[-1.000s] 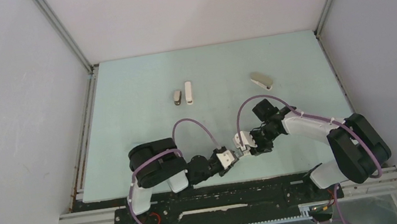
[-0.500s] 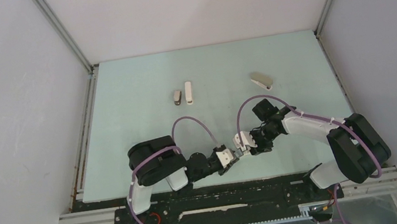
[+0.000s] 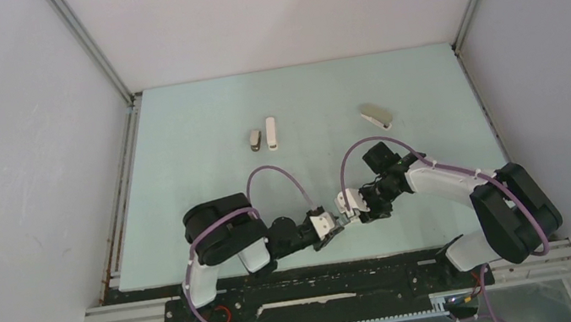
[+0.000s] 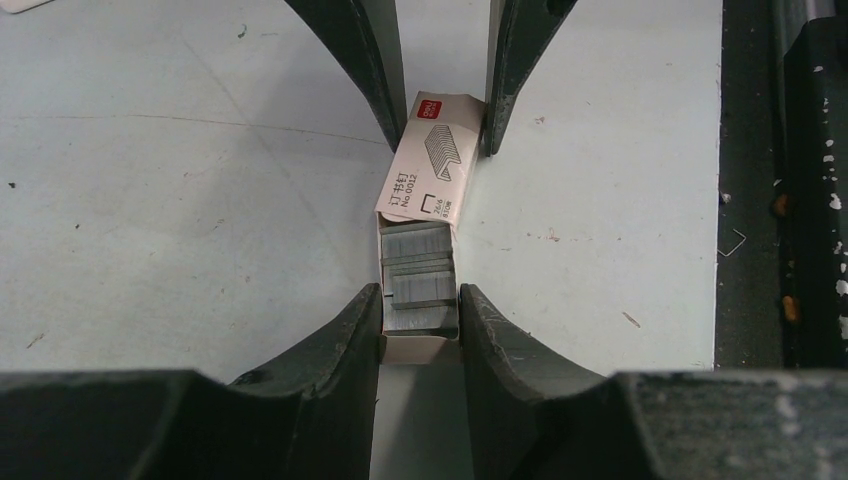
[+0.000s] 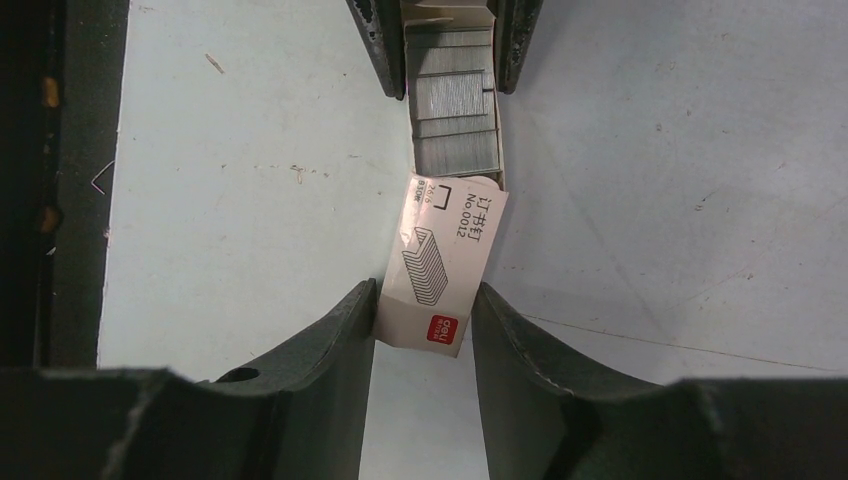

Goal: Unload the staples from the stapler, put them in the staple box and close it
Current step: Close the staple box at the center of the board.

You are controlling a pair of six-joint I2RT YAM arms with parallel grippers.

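pale green desk (image 3: 199,122) is seen inside white walls. the left end effector (image 4: 420,308) is clenched on a cardboard box tray (image 4: 418,348) of staples (image 4: 420,285); the right end effector (image 5: 424,300) is part open around its printed sleeve (image 5: 445,265), mostly slid off. well beyond, the stapler (image 3: 376,117) lies untouched at far right, so unloading is judged not yet begun.
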